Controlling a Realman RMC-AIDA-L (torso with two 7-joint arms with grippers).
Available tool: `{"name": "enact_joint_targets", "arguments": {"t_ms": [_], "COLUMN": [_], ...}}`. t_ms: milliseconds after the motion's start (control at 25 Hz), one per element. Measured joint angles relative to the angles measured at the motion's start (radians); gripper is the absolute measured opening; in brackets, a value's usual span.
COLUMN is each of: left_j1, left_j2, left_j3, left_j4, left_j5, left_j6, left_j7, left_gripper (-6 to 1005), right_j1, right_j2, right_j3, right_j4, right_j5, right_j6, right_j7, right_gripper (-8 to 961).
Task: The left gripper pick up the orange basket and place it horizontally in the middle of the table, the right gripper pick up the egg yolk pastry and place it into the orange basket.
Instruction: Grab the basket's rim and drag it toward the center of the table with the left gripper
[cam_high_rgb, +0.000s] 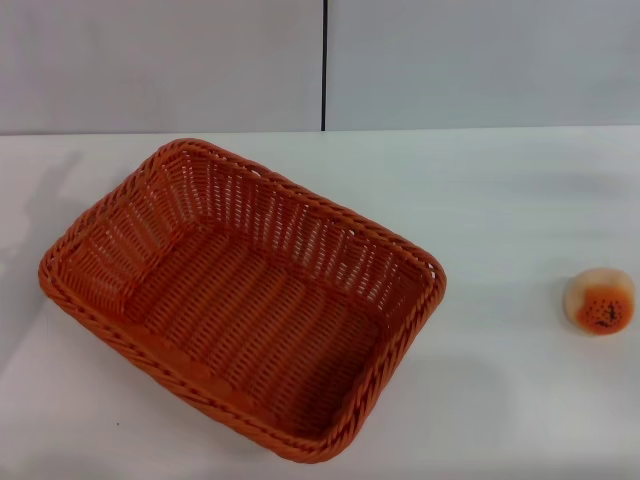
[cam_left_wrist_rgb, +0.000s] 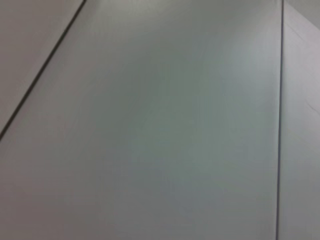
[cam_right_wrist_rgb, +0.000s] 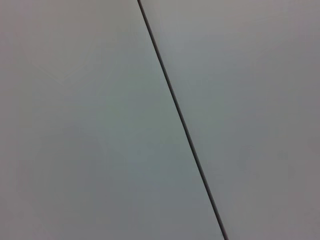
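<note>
Orange woven wicker-style basket (cam_high_rgb: 240, 300), rectangular with rounded corners and a braided rim, lies in the left and centre of the head view on the plain white flat tabletop (cam_high_rgb: 500, 400). Its long axis runs diagonally, from the upper left of the frame toward the lower centre. It holds nothing.

Small round cream-coloured egg yolk pastry (cam_high_rgb: 600, 301), with an orange-brown speckled patch, sits at the right edge of the frame, well apart from the basket.

Neither the left gripper nor the right gripper appears in any view. Both wrist views show only pale grey panelled surface with dark seam lines. The state of each claw therefore cannot be told.

Step in hand, as judged: the left gripper's approach to the basket; nothing is yet grasped.

Procedure for a sound grasp:
1. Approach the braided rim on the basket's left side, near the left edge of the frame.
2. Straddle the wall with one finger inside and one outside.
3. Lift only enough to clear the tabletop.
4. Rotate until the long sides run parallel to the table's far edge.
5. Set it down toward frame centre, clear of the pastry.

Count:
- Baskets: one.
- Pastries: one.
- Grippers visible: none.
</note>
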Motion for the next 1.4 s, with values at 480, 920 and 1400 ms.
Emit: {"name": "enact_joint_targets", "arguments": {"t_ms": [480,920,1400], "left_j1": [-0.013,-0.047,-0.195], "left_j2": [0.002,0.095,0.041], "left_j3": [0.089,0.403,0.418], "left_j4": [0.132,0.738,1.232], "left_j5": [0.000,0.248,0.976], "left_j6": [-0.083,-0.313,-0.282], "left_j7": [-0.148,-0.829,-1.349], "left_gripper": [790,779,767], "right_j1": [0.008,0.011,-0.005], "right_j2": [-0.002,-0.003,0.000], "right_j3": [0.002,0.006,0.006], "right_j4": [-0.001,0.000,0.000], "right_j5": [0.000,0.000,0.000], "right_j6": [0.023,0.023,0.023], "right_j7": [0.000,0.000,0.000], "right_gripper": [568,572,576]}}
